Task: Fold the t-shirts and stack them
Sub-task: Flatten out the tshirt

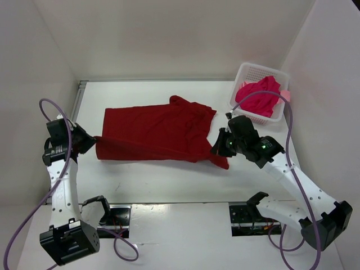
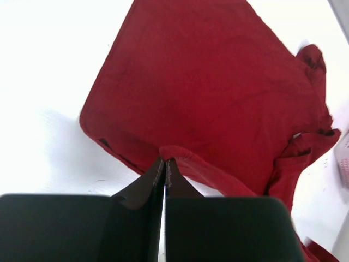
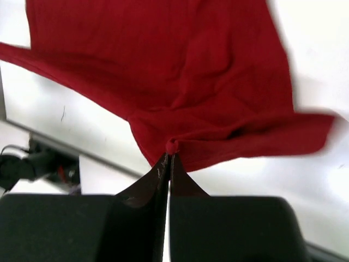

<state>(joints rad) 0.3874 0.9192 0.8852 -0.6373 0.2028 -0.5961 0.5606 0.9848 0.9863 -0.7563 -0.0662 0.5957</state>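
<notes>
The dark red shirt (image 1: 157,126) lies spread across the middle of the surface (image 1: 169,183), and its near edge is raised and drawn fairly straight between the two arms. The left pincer (image 2: 164,161) is clamped on a thin fold of hem at the near left corner. The right pincer (image 3: 170,155) is clamped the same way on a small nub of cloth at the near right corner. Both bites look shallow, so the likeliest failure is a corner slipping free if the arms pull apart or lift sharply, which would drop that side in a heap. If one arm travelled faster or higher than the other, the edge would probably land skewed and the fold come out crooked. The far right of the shirt is bunched, with a sleeve or collar crumpled up. Carrying the near edge over it could trap that lump inside the fold. A low carry might also drag the whole shirt along the surface instead of folding it. The right arm works near the white basket (image 1: 245,72), where the hot pink shirt (image 1: 260,101) is heaped beside a sliver of light pink cloth (image 1: 286,94). A wide swing there, or its trailing cable, could nudge the basket.
</notes>
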